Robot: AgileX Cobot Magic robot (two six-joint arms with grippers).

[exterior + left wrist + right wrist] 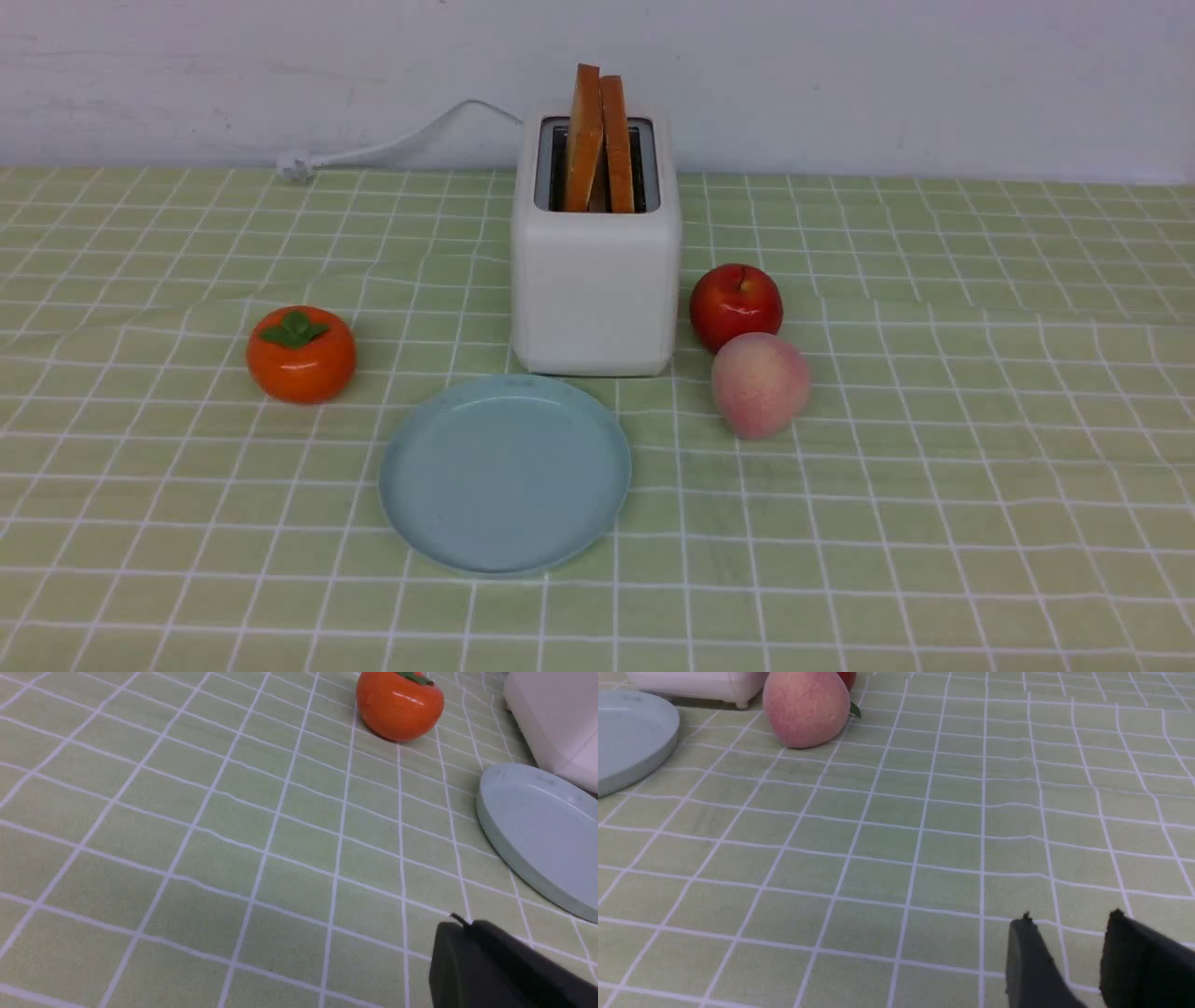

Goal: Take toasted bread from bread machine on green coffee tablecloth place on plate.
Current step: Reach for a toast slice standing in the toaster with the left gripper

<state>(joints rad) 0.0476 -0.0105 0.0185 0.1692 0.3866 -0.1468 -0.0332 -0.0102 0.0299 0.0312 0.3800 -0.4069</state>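
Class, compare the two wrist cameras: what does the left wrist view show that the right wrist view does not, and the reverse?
Only the left wrist view: the glossy orange persimmon-like fruit with green leaves and the left gripper, jaws together. Only the right wrist view: the pink peach, a sliver of red apple behind it, and the right gripper, jaws apart. Both: the round pale blue-green plate, the white boxy toaster and the yellow-green gridded tablecloth.

Bright even light, faint soft shadows, small glare on the persimmon [398, 705], wrist views slightly soft
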